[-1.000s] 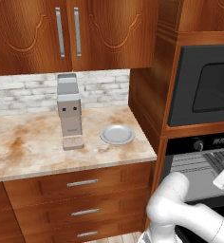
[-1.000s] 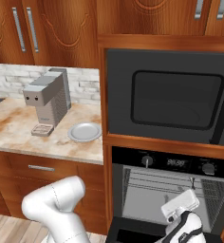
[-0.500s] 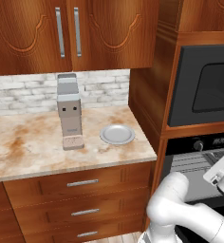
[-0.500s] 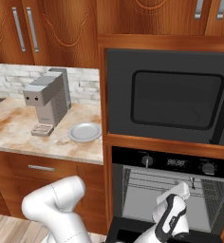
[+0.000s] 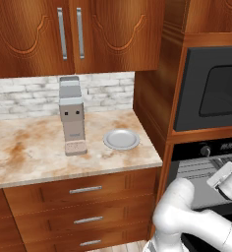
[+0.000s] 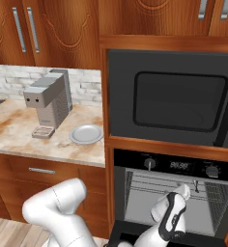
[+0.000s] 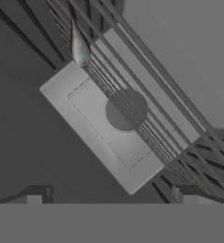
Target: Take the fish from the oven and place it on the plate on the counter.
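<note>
One fish (image 7: 79,47) lies on the grey wire rack (image 7: 133,104) inside the oven (image 6: 174,193), near the eleven o'clock edge of the hand view, a slim shape with a pale sheen, resting on the bars well clear of the fingertips. Two dark fingertips (image 7: 35,195) rise at the bottom of that view, at seven and five o'clock, set wide apart with nothing between them. One gripper (image 6: 182,192) reaches into the open oven mouth in the right base view, at five o'clock of the picture, and shows at the three o'clock edge of the left base view. One round pale plate (image 5: 121,139) sits on the counter (image 5: 29,152), bare, just beside one coffee machine (image 5: 72,115) that stands at its nine o'clock. One microwave (image 6: 176,99) with a dark glass window is set above the oven. Three drawers with steel bar handles (image 5: 85,189) stack under the counter, and two long cabinet handles (image 5: 62,33) hang at twelve o'clock.
</note>
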